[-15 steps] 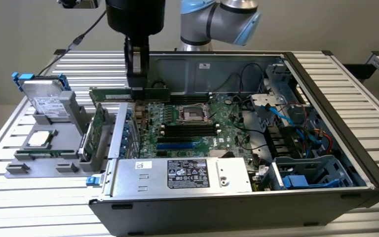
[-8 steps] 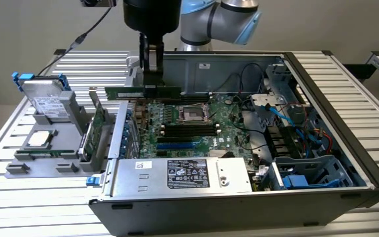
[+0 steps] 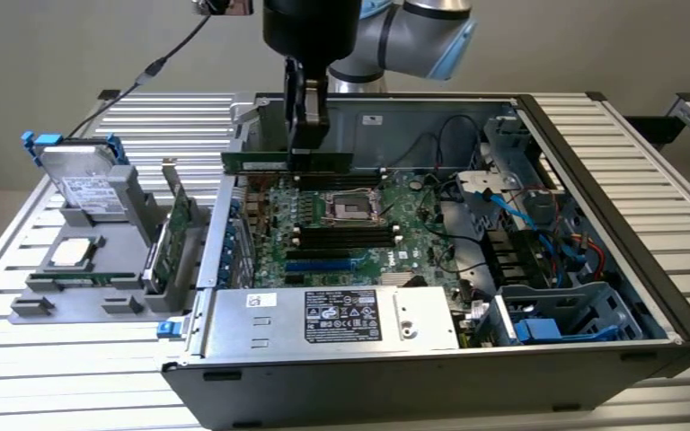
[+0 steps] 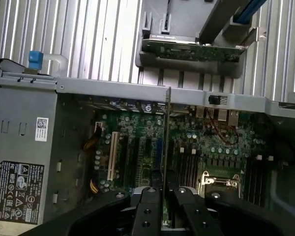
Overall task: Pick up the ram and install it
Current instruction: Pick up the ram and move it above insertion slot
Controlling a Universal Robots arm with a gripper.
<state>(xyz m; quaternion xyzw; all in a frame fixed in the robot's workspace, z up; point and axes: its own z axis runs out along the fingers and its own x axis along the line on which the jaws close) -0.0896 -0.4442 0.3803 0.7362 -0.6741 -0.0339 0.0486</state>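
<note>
The ram [image 3: 261, 162], a long narrow green stick, hangs level above the motherboard [image 3: 321, 224] inside the open computer case [image 3: 632, 269]. My gripper [image 3: 302, 154] comes down from above and is shut on the stick's upper edge, near its middle. In the wrist view the ram [image 4: 167, 132] appears edge-on as a thin line running out from between the black fingers [image 4: 148, 206], just left of the black memory slots [image 4: 187, 169] next to the processor socket [image 4: 219, 181]. Those slots [image 3: 345, 235] lie nearer the camera than the stick in the exterior view.
A grey holder tray [image 3: 75, 287] on the exterior view's left carries a silver hard drive with blue clips [image 3: 82, 180] and a taller green card [image 3: 177, 233]. The power supply [image 3: 333, 319] fills the case front. Cables [image 3: 513, 206] and a blue drive cage [image 3: 561, 314] crowd the right.
</note>
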